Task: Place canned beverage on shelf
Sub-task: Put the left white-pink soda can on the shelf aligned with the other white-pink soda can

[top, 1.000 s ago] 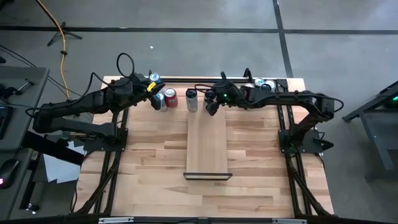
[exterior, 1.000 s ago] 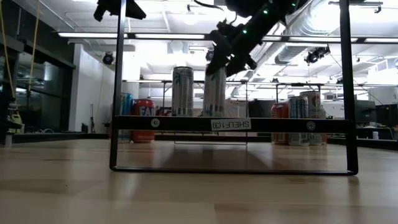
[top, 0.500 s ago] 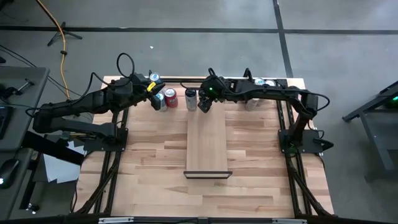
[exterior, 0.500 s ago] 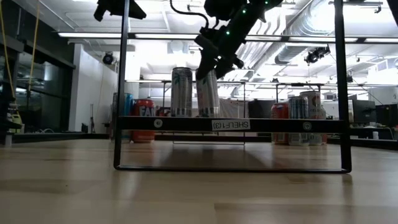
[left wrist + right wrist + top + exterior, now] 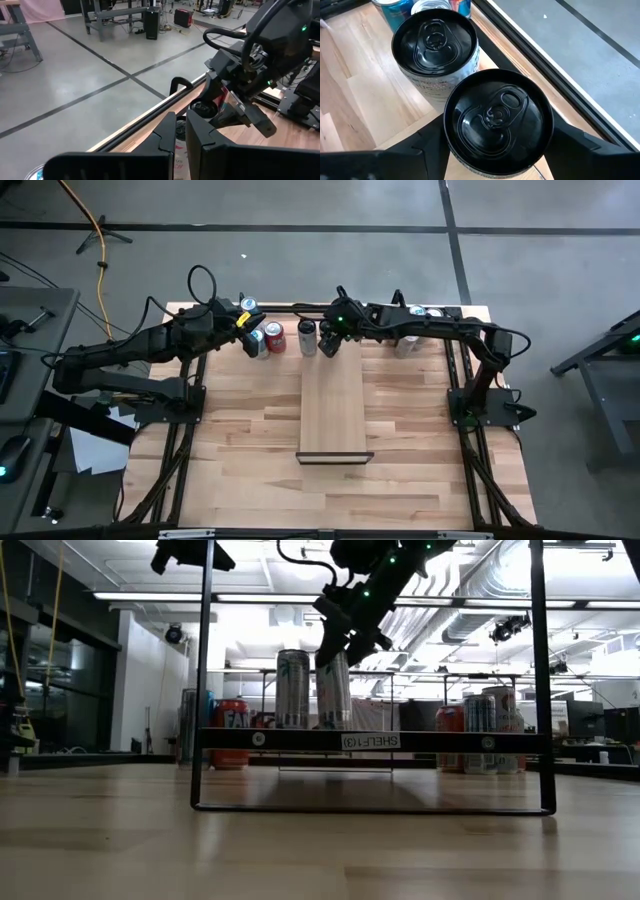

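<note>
Pale wood everywhere: the counter [image 5: 250, 430] carries the shelf [image 5: 333, 415], a long plank with dark frames at its short ends, and I use that shelf as my landmark. At its far end my right end effector [image 5: 329, 343] grasps a silver can [image 5: 497, 122] with a black lid, its fingers [image 5: 417, 147] pressed on either side of the body. In the low view that can [image 5: 333, 690] stands upright, seemingly right at plank level.

I judge this the placing step: the can is at the far end of the shelf, beside a second silver can [image 5: 307, 337] that stands on the plank's far left corner. Next I must confirm the base rests fully on the plank, then release and lift straight up.

That neighbour is close enough to knock. Left of it stand a red can [image 5: 274, 336] and another can, where my left end effector [image 5: 247, 331] waits clenched, holding nothing. More cans [image 5: 425, 314] sit beyond the shelf's far right corner.
</note>
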Action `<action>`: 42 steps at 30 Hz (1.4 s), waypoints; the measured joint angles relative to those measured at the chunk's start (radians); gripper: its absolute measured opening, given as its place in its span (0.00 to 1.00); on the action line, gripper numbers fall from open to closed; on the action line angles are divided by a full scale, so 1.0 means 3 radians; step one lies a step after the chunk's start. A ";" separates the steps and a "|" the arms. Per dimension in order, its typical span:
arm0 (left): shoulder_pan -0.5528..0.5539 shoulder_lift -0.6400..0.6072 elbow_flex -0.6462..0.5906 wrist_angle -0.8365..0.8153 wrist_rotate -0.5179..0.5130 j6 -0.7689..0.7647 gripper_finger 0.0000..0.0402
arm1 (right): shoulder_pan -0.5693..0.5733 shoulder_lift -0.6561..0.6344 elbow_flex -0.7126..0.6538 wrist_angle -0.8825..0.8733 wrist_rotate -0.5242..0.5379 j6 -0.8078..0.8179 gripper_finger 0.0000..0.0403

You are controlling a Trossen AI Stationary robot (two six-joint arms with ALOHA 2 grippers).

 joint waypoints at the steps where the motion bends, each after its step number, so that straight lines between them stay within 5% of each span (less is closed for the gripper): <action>1: 0.0000 0.0000 0.0000 -0.0001 0.0001 -0.0006 0.00 | -0.0004 -0.0001 0.0000 0.0003 -0.0012 -0.0007 0.63; 42: 0.0000 0.0000 0.0000 0.0000 0.0076 -0.0115 0.00 | -0.0163 -0.0020 0.0048 -0.0146 -0.0335 -0.0554 0.70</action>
